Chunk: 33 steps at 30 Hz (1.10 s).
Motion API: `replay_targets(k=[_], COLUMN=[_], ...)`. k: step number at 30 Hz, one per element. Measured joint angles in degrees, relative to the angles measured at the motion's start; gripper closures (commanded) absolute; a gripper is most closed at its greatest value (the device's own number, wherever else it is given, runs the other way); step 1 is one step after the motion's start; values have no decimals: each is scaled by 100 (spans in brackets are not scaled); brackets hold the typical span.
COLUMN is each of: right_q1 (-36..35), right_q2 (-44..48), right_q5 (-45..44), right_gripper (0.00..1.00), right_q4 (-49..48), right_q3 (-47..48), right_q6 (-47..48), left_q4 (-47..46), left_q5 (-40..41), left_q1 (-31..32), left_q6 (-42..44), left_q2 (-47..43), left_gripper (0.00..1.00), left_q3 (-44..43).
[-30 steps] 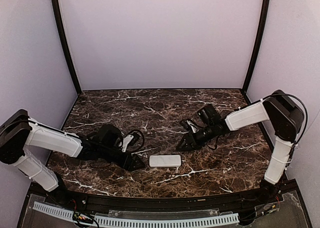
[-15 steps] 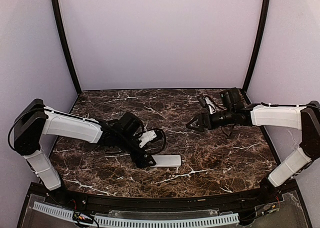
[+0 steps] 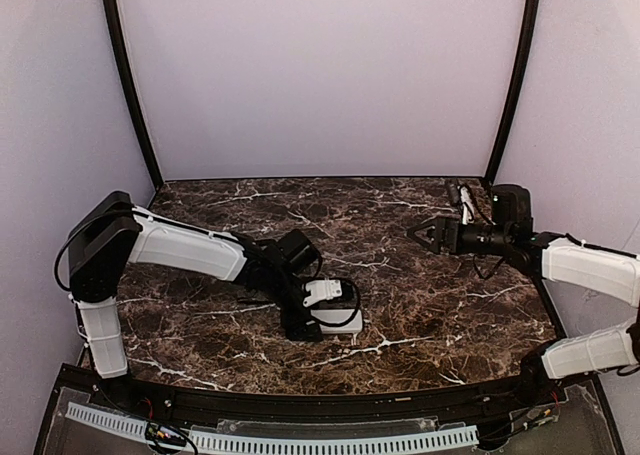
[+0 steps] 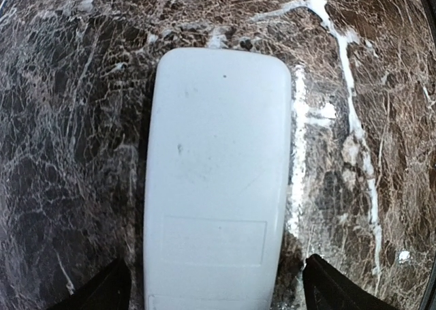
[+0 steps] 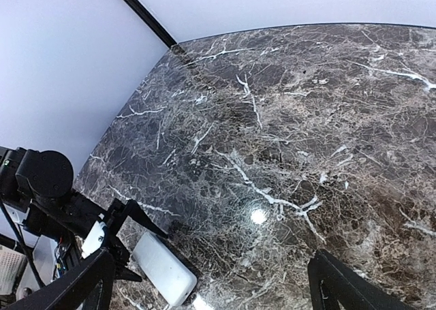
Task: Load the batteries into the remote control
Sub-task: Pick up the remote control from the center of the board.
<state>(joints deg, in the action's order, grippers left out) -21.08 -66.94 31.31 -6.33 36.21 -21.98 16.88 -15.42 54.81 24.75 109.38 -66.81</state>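
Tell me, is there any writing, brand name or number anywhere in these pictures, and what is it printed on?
No text can be read anywhere.
The remote control lies with its plain white back up: a faint outlined panel near one end, no lettering.
The marble table shows only white veins.
The white shells of the left arm and the right arm show no legible label; any mark there is too small to tell.

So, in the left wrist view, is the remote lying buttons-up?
No, the remote control shows only its plain white back, no buttons, lying flat on the marble table.
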Motion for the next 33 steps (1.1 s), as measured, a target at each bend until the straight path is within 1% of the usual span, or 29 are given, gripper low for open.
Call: replay_targets(k=[1,4,6,7,13,18,23,28,31,33], right_q1=[72,313,442,483,555,566,584,588,579,535], right_q2=[35,94,96,94,94,94,94,72,101,125], right_q5=[59,350,538,636,1143,1449,1687,2149,2332,2437], right_gripper=[1,1,1,1,1,1,3,4,3,3], right_q4=[-90,-428,-586,-651,-938,-1045,-1045,-1147,-1268,-1318], right_q3=[-74,-332,-448,-485,-551,-551,-551,-503,-452,-339], right_q6=[-105,-374,-511,-566,-660,-632,-570,-557,-553,-533], left_q4=[44,168,254,293,566,730,754,411,-111,-686], left_q5=[0,-15,-33,-46,-210,-315,-459,-1025,-1513,-1849], left_q1=[7,13,13,13,13,13,4,-131,-345,-546], left_q6=[50,177,238,271,396,302,-59,-601,-1049,-1423], left_q2=[52,214,317,361,669,800,879,765,345,-98], left_gripper=[16,24,30,35,56,66,70,71,71,71], left_q3=[-76,-326,-476,-546,-1027,-1270,-1467,-1443,-1169,-841])
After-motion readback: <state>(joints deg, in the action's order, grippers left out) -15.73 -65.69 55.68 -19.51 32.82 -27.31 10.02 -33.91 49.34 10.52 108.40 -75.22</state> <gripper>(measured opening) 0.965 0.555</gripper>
